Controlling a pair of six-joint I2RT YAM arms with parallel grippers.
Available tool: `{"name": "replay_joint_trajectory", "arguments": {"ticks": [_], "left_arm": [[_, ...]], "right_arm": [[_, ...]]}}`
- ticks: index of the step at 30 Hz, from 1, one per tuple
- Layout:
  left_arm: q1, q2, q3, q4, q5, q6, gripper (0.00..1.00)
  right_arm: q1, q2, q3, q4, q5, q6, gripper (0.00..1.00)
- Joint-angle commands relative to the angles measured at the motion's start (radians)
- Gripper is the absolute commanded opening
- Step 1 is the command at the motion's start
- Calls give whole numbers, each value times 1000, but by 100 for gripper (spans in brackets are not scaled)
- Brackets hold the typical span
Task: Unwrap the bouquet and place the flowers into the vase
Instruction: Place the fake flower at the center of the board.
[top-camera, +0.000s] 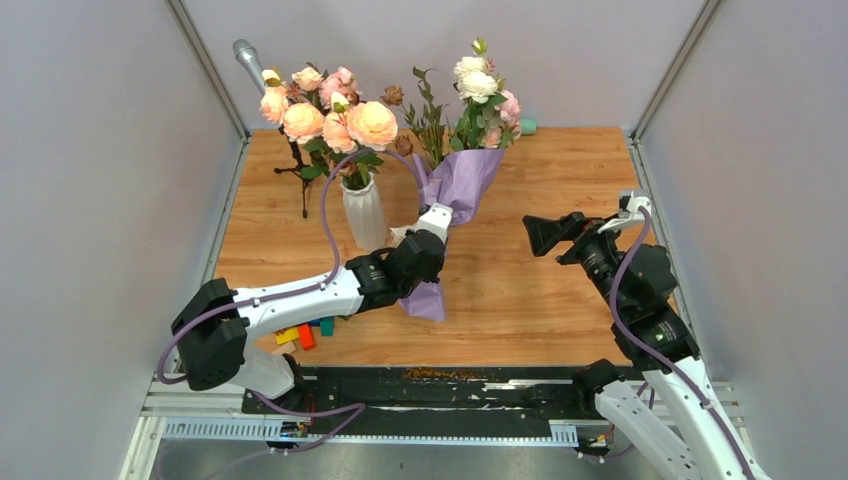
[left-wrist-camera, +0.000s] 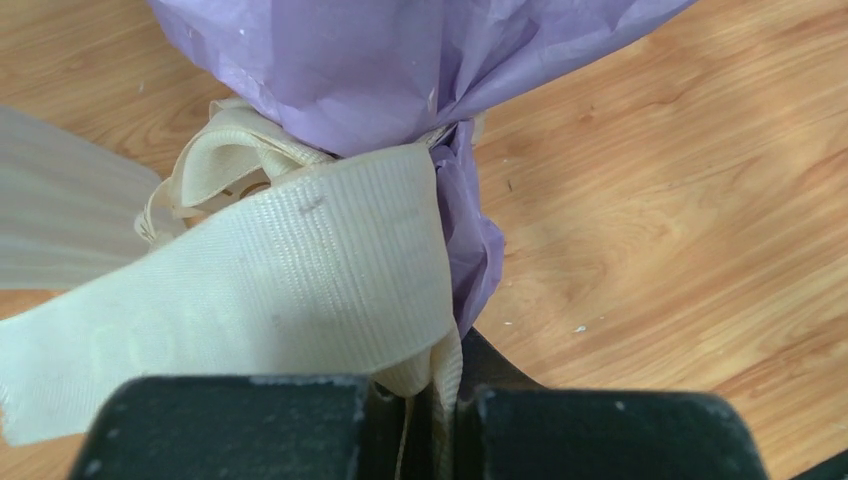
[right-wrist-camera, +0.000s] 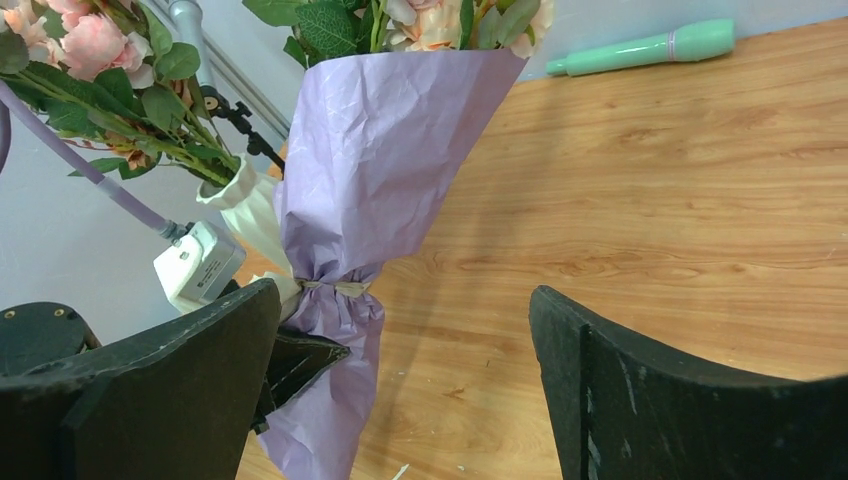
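Since our left pincer (left-wrist-camera: 420, 400) is clenched on the ribbon (left-wrist-camera: 300, 260) at the neck of the upright bouquet (top-camera: 462, 180) near the vase (top-camera: 364, 215), we should steady the paper with the released right pincer (top-camera: 532, 235), then pull slowly.

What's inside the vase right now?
Peach and pink blooms with leaves rise from the vase. Their lower stems are hidden by its wall.

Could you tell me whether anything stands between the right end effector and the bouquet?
Nothing visible does: only tabletop lies between the open right end effector and the bouquet, which the left end effector grips at its ribbon.
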Motion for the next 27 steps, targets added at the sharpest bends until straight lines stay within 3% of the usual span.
{"name": "replay_joint_trajectory", "arguments": {"ticks": [1,18,27], "left_arm": [[-34,3,70,44,-117,57,0],[-99,142,120,-69,-256,-3,0],[-105,261,215,-148,-190,-92,0]], "right_arm": [[2,-14,-3,-10,44,19,96],[3,11,-24,-27,54,39,95],[2,14,-22,-93,98,27,94]]}}
